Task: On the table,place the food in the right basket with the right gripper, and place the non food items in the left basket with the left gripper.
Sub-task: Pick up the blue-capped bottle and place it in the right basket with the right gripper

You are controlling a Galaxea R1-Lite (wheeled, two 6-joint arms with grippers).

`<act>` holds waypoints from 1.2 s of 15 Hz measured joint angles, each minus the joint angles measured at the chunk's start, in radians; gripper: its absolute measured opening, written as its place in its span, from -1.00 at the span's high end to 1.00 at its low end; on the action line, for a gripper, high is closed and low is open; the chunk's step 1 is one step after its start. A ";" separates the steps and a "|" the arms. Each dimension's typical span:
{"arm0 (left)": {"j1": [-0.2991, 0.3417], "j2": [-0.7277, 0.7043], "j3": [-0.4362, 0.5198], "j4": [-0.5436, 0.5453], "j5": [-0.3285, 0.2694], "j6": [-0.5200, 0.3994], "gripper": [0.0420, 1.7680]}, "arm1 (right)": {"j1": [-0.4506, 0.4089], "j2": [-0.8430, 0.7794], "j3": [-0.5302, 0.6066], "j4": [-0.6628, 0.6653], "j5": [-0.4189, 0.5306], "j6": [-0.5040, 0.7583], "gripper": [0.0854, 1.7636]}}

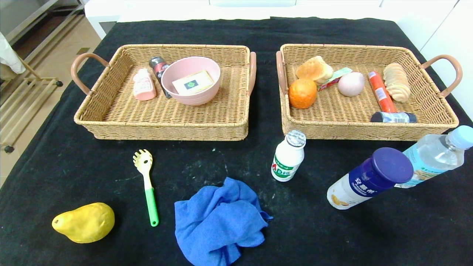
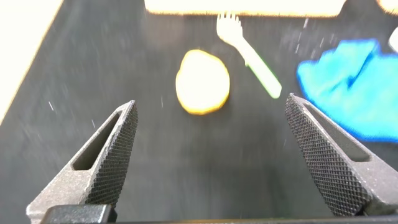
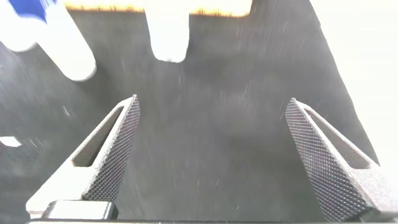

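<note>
The black tabletop (image 1: 236, 236) carries 2 wicker baskets at 11 and 1 o'clock. Still on the cloth: the water bottle (image 1: 436, 155) and blue-capped bottle (image 1: 369, 179) at 3 o'clock, the small foil-capped bottle (image 1: 289, 157) centrally, the pear (image 1: 84, 222) at 8 o'clock. The left pincer (image 2: 211, 155) hangs above the tabletop, spread wide, empty, the pear ahead. The right pincer (image 3: 211, 155) likewise gapes wide, empty, above bare cloth.

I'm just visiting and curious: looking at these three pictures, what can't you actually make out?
- Head view: neither arm shows; they are outside the frame.
- Head view: the card in the pink bowl has print too small to read.
- Head view: the water bottle is cut by the right edge.
- Right wrist view: the white bottles are cut off by the top edge and washed out.
- Left wrist view: the pear is blurred.
</note>
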 joint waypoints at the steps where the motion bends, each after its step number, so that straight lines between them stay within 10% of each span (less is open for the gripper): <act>1: 0.000 0.033 -0.044 0.000 0.000 0.003 -0.94 | 0.000 0.028 -0.056 0.014 0.000 -0.001 -0.94; 10: -0.141 0.413 -0.384 -0.002 -0.007 0.023 -0.94 | 0.007 0.413 -0.387 0.026 0.061 -0.009 -0.94; 18: -0.257 0.658 -0.551 -0.005 -0.150 0.091 -0.94 | 0.012 0.683 -0.572 0.025 0.225 -0.020 -0.94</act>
